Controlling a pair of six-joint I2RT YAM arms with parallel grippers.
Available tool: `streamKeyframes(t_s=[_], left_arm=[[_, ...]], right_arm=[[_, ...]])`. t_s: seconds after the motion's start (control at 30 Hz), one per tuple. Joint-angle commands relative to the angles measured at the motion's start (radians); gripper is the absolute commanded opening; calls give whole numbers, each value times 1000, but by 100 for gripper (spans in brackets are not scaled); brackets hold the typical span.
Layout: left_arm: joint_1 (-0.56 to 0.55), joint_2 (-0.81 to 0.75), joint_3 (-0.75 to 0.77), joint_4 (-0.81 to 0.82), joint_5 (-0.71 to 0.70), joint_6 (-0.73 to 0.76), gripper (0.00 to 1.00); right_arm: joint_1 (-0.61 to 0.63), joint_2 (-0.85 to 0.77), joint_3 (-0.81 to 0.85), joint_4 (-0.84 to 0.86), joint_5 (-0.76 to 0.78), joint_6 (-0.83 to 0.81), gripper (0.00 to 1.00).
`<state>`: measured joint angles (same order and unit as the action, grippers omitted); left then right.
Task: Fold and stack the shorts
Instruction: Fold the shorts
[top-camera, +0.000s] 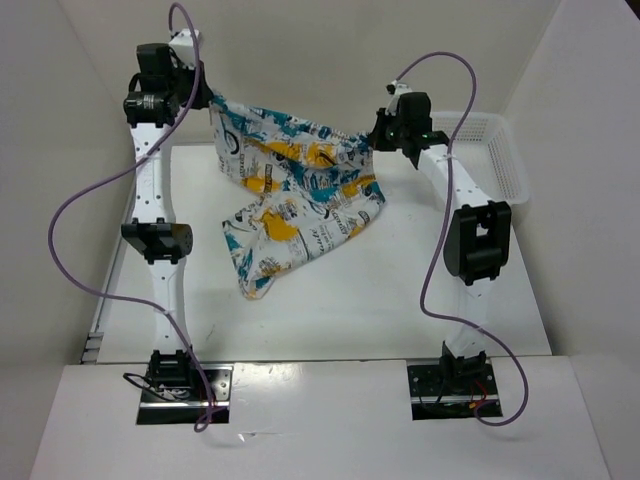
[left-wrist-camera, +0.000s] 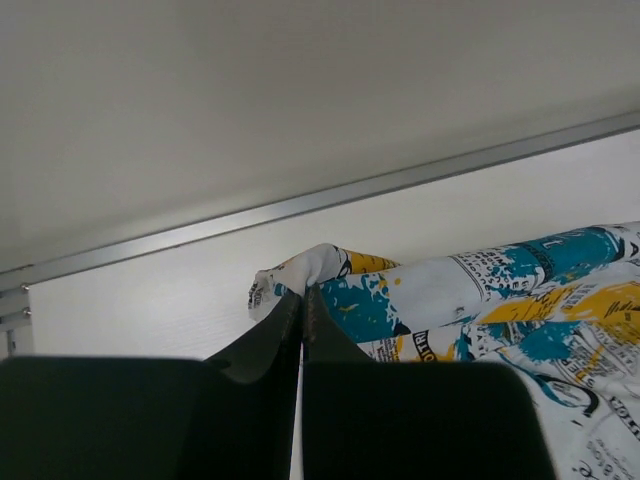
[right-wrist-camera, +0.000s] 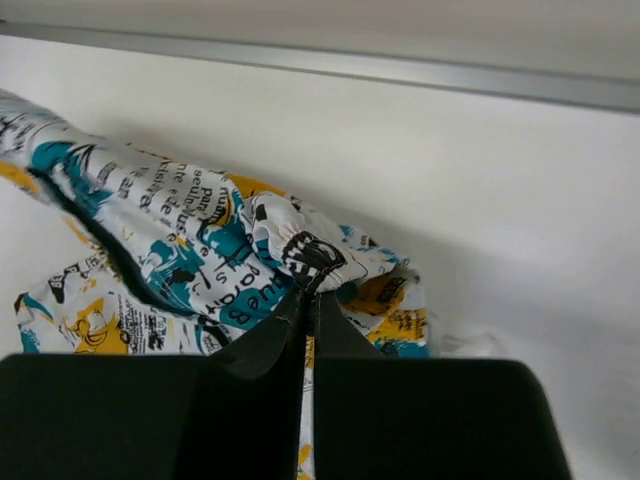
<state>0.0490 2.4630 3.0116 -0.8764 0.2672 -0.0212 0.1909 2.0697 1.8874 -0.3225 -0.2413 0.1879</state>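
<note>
The shorts (top-camera: 295, 190), white with teal, yellow and black print, hang stretched between both grippers above the back of the table, their lower part drooping onto the tabletop. My left gripper (top-camera: 205, 98) is shut on the left top corner of the shorts (left-wrist-camera: 400, 295), with the left gripper (left-wrist-camera: 303, 290) pinching a fold of cloth between its tips. My right gripper (top-camera: 372, 138) is shut on the right top edge of the shorts (right-wrist-camera: 200, 240), and the right gripper (right-wrist-camera: 310, 292) clamps the gathered waistband.
A white plastic mesh basket (top-camera: 500, 150) stands at the back right, just behind the right arm. White walls close in the table (top-camera: 350, 310) at the back and sides. Purple cables loop from both arms.
</note>
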Motion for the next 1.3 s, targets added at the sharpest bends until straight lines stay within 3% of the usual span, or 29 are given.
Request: streamKeyframes(t_s=[0.0, 0.13, 0.17, 0.27, 0.3, 0.33, 0.43, 0.53, 0.67, 0.8, 0.83, 1.0, 1.27], left_arm=[[-6, -45, 124, -145, 10, 21, 0], [-6, -90, 121, -432, 65, 21, 0], [-6, -146, -107, -423, 35, 21, 0], [-17, -407, -556, -333, 130, 21, 0], [-35, -477, -838, -291, 130, 21, 0], [-56, -627, -976, -247, 121, 21, 0], [-161, -854, -1346, -46, 89, 21, 0], [-143, -878, -1418, -17, 98, 21, 0], [-68, -889, -1352, 39, 57, 21, 0], [-6, -851, -1085, 66, 1, 21, 0], [5, -842, -947, 76, -14, 21, 0], [34, -828, -547, 51, -77, 21, 0], [34, -906, -307, 51, -135, 21, 0]], right_arm=[[-15, -28, 59, 60, 36, -74, 0], [-34, -94, -45, 25, -13, -159, 0], [-45, -130, -71, 13, -65, -210, 0], [-56, -210, -172, -41, -122, -287, 0], [-56, -227, -198, -52, -122, -300, 0], [-56, -243, -250, -52, -137, -310, 0], [-56, -295, -335, -62, -138, -335, 0], [-56, -336, -370, -62, -157, -321, 0], [-56, -358, -308, -53, -177, -274, 0], [-56, -402, -147, -62, -216, -251, 0], [-56, -417, -111, -62, -245, -242, 0], [-56, -486, 105, -121, -375, -229, 0], [-56, -710, 128, -107, -598, -131, 0]])
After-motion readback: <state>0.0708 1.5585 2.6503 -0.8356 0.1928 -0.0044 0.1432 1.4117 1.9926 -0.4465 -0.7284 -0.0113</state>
